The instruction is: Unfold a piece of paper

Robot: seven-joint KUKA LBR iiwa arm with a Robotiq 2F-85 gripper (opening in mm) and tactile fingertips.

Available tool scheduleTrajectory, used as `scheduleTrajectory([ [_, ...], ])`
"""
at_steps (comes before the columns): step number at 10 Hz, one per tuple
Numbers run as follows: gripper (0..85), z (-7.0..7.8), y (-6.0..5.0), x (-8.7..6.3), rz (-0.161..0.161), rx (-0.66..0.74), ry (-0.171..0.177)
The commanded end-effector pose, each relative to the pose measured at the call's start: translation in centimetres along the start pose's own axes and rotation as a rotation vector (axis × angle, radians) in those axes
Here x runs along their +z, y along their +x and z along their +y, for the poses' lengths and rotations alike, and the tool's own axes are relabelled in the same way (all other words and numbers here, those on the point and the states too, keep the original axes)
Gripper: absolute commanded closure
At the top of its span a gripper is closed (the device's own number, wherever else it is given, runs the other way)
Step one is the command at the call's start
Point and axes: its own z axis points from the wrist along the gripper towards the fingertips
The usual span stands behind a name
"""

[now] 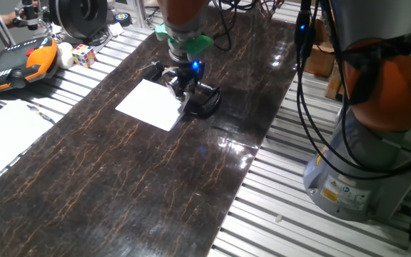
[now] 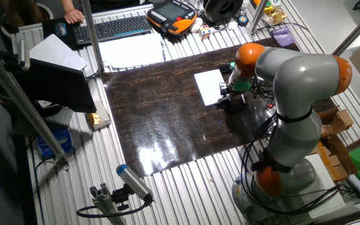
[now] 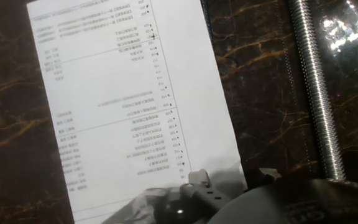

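The piece of paper point(image 1: 148, 105) lies flat on the dark marbled table top point(image 1: 120, 185). It is white and roughly square; it also shows in the other fixed view point(image 2: 209, 86). In the hand view the paper point(image 3: 123, 106) fills the left half and carries faint lines of small print. My gripper point(image 1: 183, 88) is low over the paper's right edge, and its fingertips point(image 3: 199, 185) show at the paper's lower corner. The fingers do not grip the paper. A black curved clamp point(image 1: 207, 101) lies right beside the gripper; its threaded bar point(image 3: 316, 87) runs next to the paper.
A larger white sheet point(image 1: 6, 135) lies at the table's left edge. An orange teach pendant point(image 1: 13, 64) and a colour cube point(image 1: 83, 55) are at the back left. The arm's base point(image 1: 377, 107) and hanging cables point(image 1: 302, 86) stand at the right. A keyboard point(image 2: 114, 28) lies beyond the table.
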Motion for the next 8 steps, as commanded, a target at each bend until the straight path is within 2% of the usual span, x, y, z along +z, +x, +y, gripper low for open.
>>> scheduleTrajectory([
  [1, 55.3, 0.0, 0.0, 0.0, 0.003, -0.008, -0.002],
  [3, 77.7, 0.1, 0.0, 0.0, 0.01, -0.03, -0.016],
  [4, 84.0, 0.1, 0.0, 0.0, 0.012, -0.033, -0.027],
  [6, 84.0, 0.6, -0.2, -0.2, 0.008, -0.04, -0.018],
  [8, 84.0, 1.7, -0.5, -0.9, 0.02, -0.039, -0.013],
])
